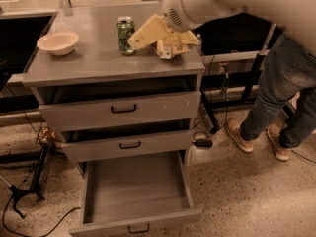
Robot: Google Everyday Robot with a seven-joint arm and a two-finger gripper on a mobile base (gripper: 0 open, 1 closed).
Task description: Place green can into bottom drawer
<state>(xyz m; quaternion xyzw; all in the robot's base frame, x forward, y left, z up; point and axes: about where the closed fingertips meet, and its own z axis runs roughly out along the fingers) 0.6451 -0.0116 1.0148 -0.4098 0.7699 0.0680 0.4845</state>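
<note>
The green can [125, 35] stands upright on the grey cabinet top [94, 63], towards the back middle. My gripper [134, 39], cream-coloured on a white arm, reaches in from the upper right and hangs just right of the can, its tip at the can's side. I cannot tell whether it touches the can. The bottom drawer [136, 189] is pulled out wide at the foot of the cabinet, its flat grey inside bare, with a small black handle [138, 228] on its front.
A cream bowl [58, 42] sits at the left of the top. A snack bag [172, 50] lies partly hidden behind my gripper. Two upper drawers [123, 108] stand slightly ajar. A person's legs [281, 98] stand at the right. Cables and a stand [29, 191] lie at the left.
</note>
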